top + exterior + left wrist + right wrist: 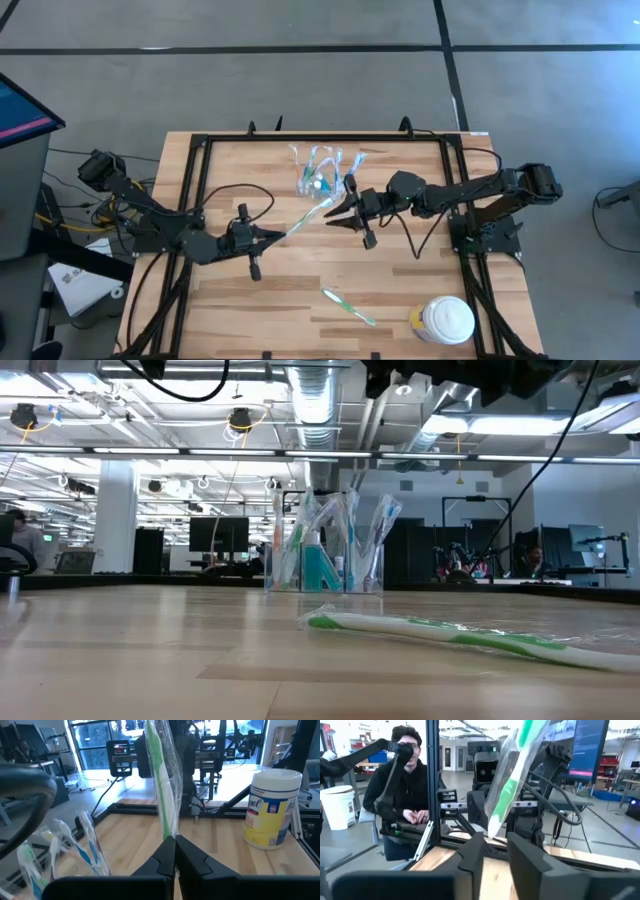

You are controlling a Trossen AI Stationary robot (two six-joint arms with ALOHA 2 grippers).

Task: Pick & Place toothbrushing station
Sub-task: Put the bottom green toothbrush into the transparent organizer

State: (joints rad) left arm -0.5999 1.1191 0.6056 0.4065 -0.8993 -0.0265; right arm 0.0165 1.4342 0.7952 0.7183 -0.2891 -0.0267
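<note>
A green toothbrush in clear wrap (306, 220) hangs in the air between my two grippers, over the middle of the table. My left gripper (280, 236) is shut on its near-left end. My right gripper (335, 212) stands open near its other end (492, 827), the brush not between its fingers. The clear holder (320, 172) stands on the table's far side with several wrapped brushes and a teal tube (318, 565) upright in it. A second green wrapped toothbrush (348, 305) lies flat on the near part of the table. My left gripper pinches the wrapped toothbrush's end (171, 834) between its two fingers, coming level from the table's left. The brush sticks out forward past the fingertips, lifted clear of the table. My right gripper: its fingers (472, 851) are near the brush's other end, not around it; whether they touch it I cannot tell.
A white round lidded jar (443, 320) with a yellow label stands at the table's near right corner. A black frame (200, 150) borders the tabletop. A person (405, 785) sits beyond the table's left side. Bare wood lies at the near left.
</note>
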